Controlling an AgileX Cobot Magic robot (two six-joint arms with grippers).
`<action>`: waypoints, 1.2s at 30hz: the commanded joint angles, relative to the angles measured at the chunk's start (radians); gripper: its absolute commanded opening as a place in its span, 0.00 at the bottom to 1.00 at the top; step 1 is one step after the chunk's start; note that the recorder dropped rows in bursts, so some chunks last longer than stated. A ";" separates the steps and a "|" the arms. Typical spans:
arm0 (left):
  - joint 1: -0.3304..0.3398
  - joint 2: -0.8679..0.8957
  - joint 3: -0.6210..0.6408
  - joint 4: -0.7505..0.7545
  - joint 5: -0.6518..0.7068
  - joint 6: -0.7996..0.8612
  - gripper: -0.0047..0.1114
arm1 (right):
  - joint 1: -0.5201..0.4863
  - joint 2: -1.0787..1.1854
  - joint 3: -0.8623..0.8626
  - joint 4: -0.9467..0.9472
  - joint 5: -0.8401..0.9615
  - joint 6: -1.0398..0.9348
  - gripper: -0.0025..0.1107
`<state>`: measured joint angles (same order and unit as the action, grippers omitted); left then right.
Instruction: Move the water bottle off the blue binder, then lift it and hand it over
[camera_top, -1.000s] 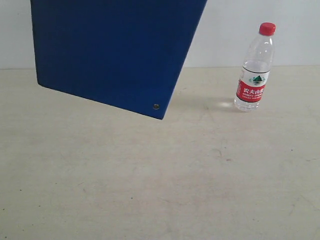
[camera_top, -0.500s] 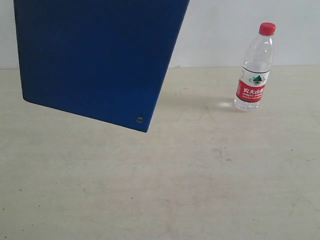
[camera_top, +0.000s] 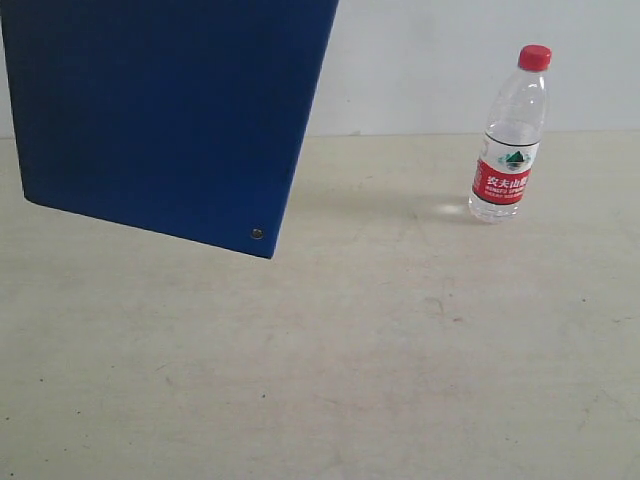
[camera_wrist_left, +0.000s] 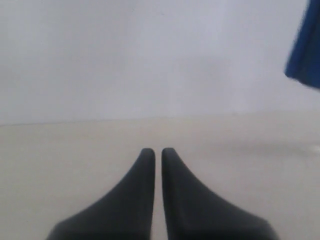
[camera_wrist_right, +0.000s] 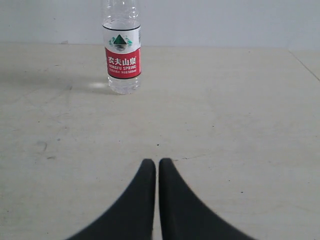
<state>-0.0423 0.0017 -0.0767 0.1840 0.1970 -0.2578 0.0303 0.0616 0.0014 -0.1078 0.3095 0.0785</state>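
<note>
Water bottle (camera_top: 510, 140) stands upright on the pale surface (camera_top: 400, 350), far right of the exterior view, close to the white wall and well apart from the blue binder (camera_top: 160, 110). Label reads best from the right wrist camera: a white band with a green mountain logo, and below it a red band with white Chinese characters, "农夫山泉", and "NONGFU SPRING" in small capitals; the finer print under that is too small to read. Red screw cap shows in the exterior view only; the right wrist view cuts the bottle off above the label. Body is clear plastic, contents look clear, fill level hard to make out. Binder fills the upper left of the exterior view as a flat deep-blue panel, tilted, cropped by the top and left edges; one small silver rivet (camera_top: 257, 233) sits near its lower corner. No writing on the visible face, pages not in sight, and whatever carries it lies outside the frame. It appears to hang clear of the surface. Left wrist camera catches only a blurred blue sliver of it at the frame edge. Left end effector (camera_wrist_left: 156, 155): fingers drawn together, a thin slit between the tips, holding nothing. Right end effector (camera_wrist_right: 157, 165): same, closed to a hairline gap, empty, pointing toward the bottle but well short of it.
</note>
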 joint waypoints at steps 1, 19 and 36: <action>0.127 -0.002 0.002 -0.045 -0.117 -0.171 0.08 | 0.003 0.005 -0.001 -0.002 -0.014 -0.009 0.02; 0.102 -0.002 0.077 -0.090 0.165 0.122 0.08 | 0.003 0.005 -0.001 -0.002 -0.012 -0.009 0.02; 0.083 -0.002 0.077 -0.090 0.159 0.124 0.08 | 0.003 0.005 -0.001 -0.002 -0.012 -0.009 0.02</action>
<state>0.0465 0.0017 -0.0032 0.1049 0.3606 -0.1384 0.0303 0.0616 0.0014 -0.1078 0.3088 0.0785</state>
